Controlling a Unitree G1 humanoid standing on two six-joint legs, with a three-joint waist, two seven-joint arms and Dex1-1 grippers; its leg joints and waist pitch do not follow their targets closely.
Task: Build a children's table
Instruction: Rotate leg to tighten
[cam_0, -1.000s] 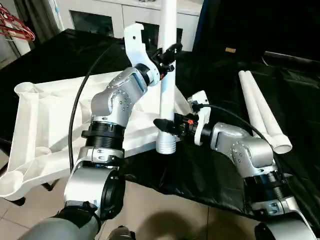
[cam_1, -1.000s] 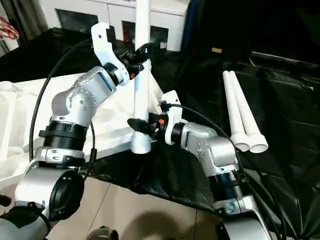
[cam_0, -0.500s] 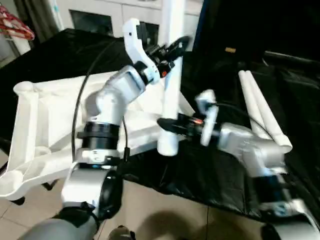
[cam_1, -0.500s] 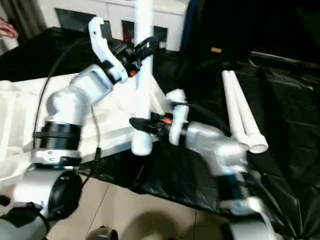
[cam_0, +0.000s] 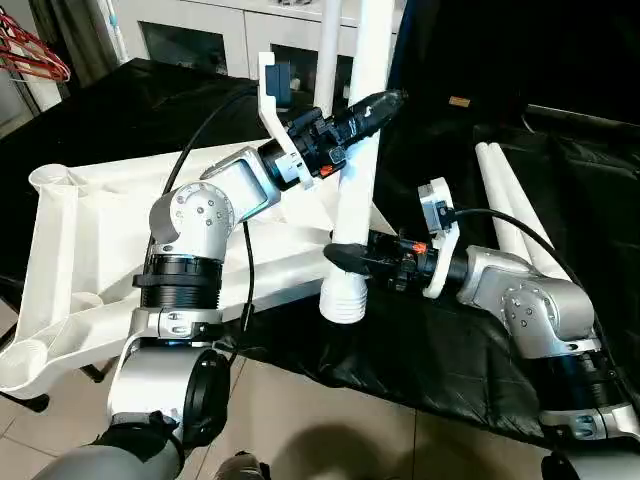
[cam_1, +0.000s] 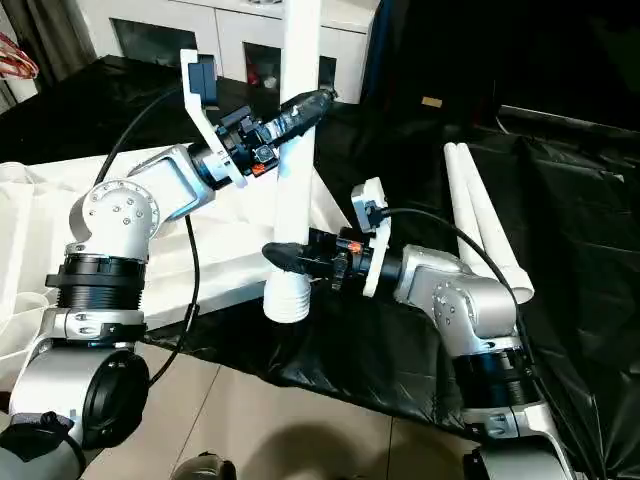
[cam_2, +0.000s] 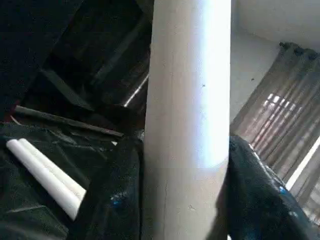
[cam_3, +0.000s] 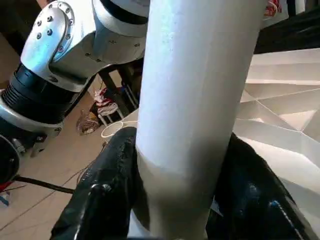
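A black cloth (cam_0: 420, 350) drapes the desk; a white cabinet (cam_0: 200, 35) stands behind, over a tiled floor (cam_0: 330, 420).

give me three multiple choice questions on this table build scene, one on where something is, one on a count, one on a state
1. Where do the spare table legs lie?
A. on the black cloth at the robot's right
B. on the tabletop
C. on the tiled floor

2. How many spare legs lie there?
A. one
B. two
C. four

3. How is the upright leg held?
A. by the left pincer alone
B. by no pincer
C. by both pincers, one high and one low

Answers:
1 A: the spare table legs rest side by side on the black cloth, apart from the overturned tabletop.
2 B: two white tubes show there.
3 C: the left pincer clamps the upright leg higher up, and the right pincer clamps it near its ribbed lower end.
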